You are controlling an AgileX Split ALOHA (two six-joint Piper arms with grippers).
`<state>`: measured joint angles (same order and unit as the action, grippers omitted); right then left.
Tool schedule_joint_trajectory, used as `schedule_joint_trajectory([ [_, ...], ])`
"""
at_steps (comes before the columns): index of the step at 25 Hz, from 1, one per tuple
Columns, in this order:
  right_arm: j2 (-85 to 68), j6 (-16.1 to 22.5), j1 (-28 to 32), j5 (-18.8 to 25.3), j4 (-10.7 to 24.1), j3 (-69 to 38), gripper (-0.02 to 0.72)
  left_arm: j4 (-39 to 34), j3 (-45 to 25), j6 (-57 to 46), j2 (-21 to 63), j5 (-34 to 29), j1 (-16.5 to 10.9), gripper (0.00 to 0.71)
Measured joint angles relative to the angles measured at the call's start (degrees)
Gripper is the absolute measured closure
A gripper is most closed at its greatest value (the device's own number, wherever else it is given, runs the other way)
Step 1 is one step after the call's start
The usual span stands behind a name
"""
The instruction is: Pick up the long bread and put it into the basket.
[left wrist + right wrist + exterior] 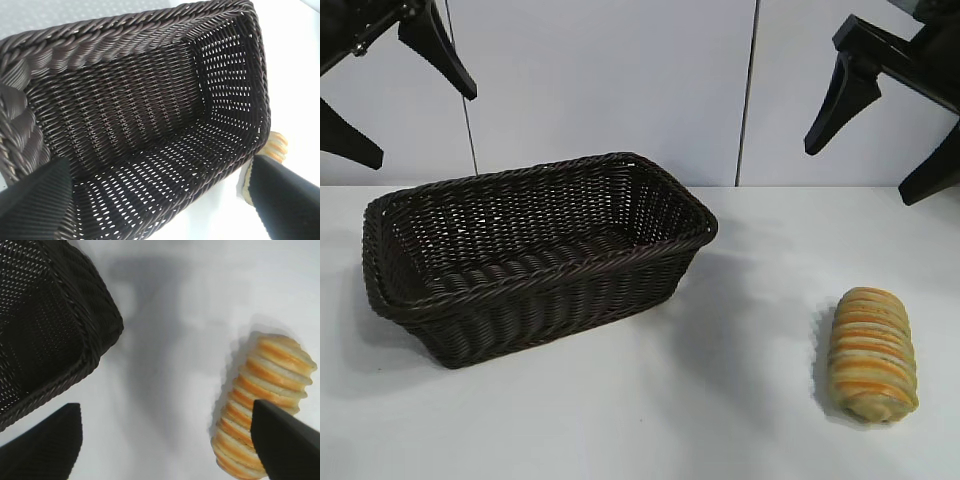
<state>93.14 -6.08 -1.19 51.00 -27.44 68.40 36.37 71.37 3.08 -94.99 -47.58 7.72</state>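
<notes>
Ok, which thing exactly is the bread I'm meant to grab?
Start at the big dark wicker basket on the white table. Look to its right, nearer the front edge: the bread lies there alone, a small oblong loaf with orange and pale yellow ridges.

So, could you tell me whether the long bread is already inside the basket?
No, the long bread lies on the white table, well apart from the basket, which holds nothing.
</notes>
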Motion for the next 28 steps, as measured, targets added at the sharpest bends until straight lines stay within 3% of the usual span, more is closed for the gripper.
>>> schedule_joint_trajectory([
  [20,0.0,0.0,0.0,0.05,0.0,0.0,0.053,0.0,0.0,0.05,0.0,0.26,0.0,0.015],
  [28,0.0,0.0,0.0,0.24,0.0,0.0,0.053,0.14,0.0,0.05,0.0,7.23,0.0,0.015],
])
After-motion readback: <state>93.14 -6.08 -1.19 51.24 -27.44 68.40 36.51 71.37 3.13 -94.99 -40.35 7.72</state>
